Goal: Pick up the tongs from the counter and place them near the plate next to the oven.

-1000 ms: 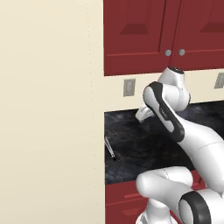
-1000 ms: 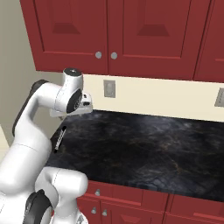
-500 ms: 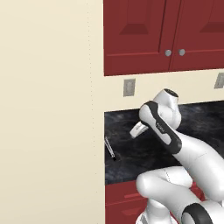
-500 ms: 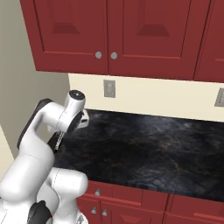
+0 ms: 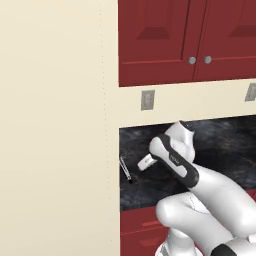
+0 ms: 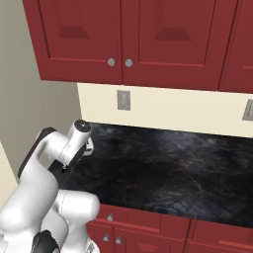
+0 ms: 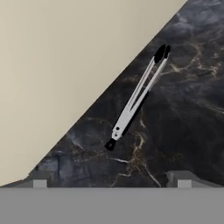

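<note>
Centrally in the hand view I see the tongs (image 7: pixel 138 97) lying flat on the counter (image 7: pixel 183 109), slanting from lower left to upper right, with dark ends at both extremes and the two slim arms nearly closed together. They run just beside the cream wall panel (image 7: pixel 57 65) that fills the upper left of that frame, apart from it. At the bottom edge, the gripper (image 7: pixel 111 181) shows two fingertips (image 7: pixel 40 178) spread wide, with the tongs between and above them in the frame, untouched.

From the left base view I get what the hand view lacks: the arm bending over the counter (image 5: pixel 225 140) at centre, and the tongs (image 5: pixel 125 169) as a thin sliver at the counter's left edge, near the panel (image 5: pixel 60 130). The gripper (image 5: pixel 145 162) points toward them from the right, near but apart.

From the right base view I see the wider setting: red upper cabinets (image 6: pixel 128 39), a wall outlet (image 6: pixel 123 100), and the counter (image 6: pixel 173 168) stretching right. The arm's wrist hides the tongs there.

I can read no writing or labels.
</note>
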